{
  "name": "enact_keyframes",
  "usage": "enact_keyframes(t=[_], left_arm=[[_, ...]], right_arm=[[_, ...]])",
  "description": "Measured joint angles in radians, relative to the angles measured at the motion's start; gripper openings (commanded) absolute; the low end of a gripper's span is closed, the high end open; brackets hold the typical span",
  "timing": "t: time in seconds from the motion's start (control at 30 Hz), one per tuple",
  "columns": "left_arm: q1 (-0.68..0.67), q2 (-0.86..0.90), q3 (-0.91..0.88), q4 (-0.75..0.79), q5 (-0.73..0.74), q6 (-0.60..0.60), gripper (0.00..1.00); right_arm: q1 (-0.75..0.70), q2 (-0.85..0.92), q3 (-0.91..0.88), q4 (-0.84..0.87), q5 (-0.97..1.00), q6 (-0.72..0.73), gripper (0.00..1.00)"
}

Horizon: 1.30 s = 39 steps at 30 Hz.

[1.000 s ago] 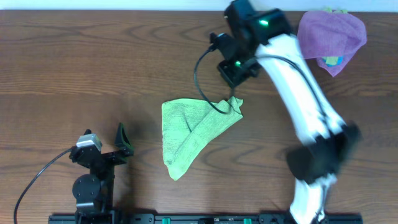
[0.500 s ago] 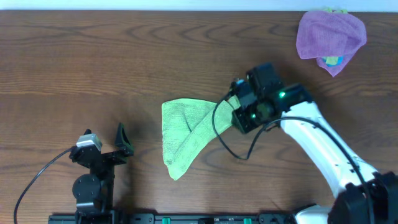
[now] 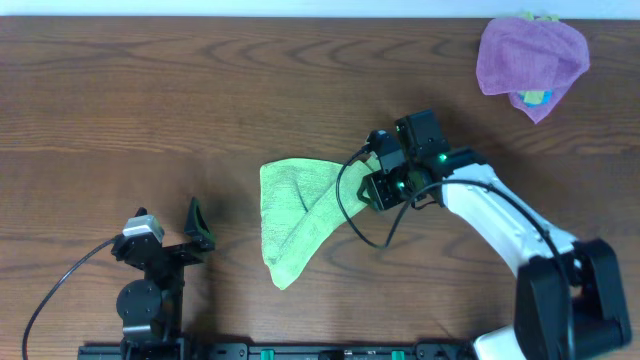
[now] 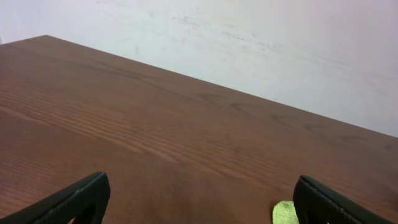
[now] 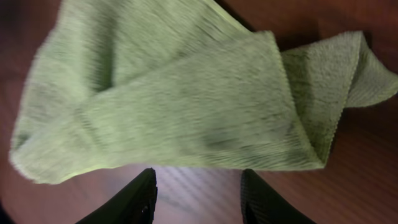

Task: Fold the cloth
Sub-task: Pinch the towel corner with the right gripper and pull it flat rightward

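The lime-green cloth (image 3: 300, 215) lies crumpled in a rough triangle at the table's middle, its point toward the front edge. It fills the top of the right wrist view (image 5: 186, 99), folded over itself. My right gripper (image 3: 375, 180) is low at the cloth's right corner; its fingers (image 5: 198, 196) are open and empty over bare wood just short of the cloth's edge. My left gripper (image 3: 195, 228) rests at the front left, open and empty (image 4: 199, 199), with a scrap of the cloth (image 4: 283, 213) beside its right finger.
A purple cloth (image 3: 532, 55) lies over a blue item (image 3: 533, 98) at the far right corner. A black cable (image 3: 350, 210) from the right arm loops over the green cloth's right side.
My right arm swung from the far side of the table down to the cloth's right corner, then shifted slightly left. The cloth and left arm have not moved.
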State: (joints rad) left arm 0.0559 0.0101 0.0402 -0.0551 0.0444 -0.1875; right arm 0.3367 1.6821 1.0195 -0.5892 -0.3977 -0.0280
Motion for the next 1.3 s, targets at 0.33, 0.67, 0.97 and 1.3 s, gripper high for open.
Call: enact_keyframes(t=[0.33,0.67,0.97,1.3], left_arm=[[0.0,0.0,0.0,0.0,0.0,0.0,0.95],[0.0,0.0,0.0,0.0,0.0,0.0,0.95],[0.0,0.0,0.0,0.0,0.0,0.0,0.95],[0.0,0.0,0.0,0.0,0.0,0.0,0.95]], right_arm=[[-0.064,0.048,-0.002,0.11,-0.014,0.006,0.49],[-0.065,0.106,-0.002,0.138,-0.058,0.022,0.33],[-0.065,0.107,-0.001,0.096,-0.07,0.05,0.01],[-0.065,0.063,0.106,-0.271,-0.048,0.063,0.01]])
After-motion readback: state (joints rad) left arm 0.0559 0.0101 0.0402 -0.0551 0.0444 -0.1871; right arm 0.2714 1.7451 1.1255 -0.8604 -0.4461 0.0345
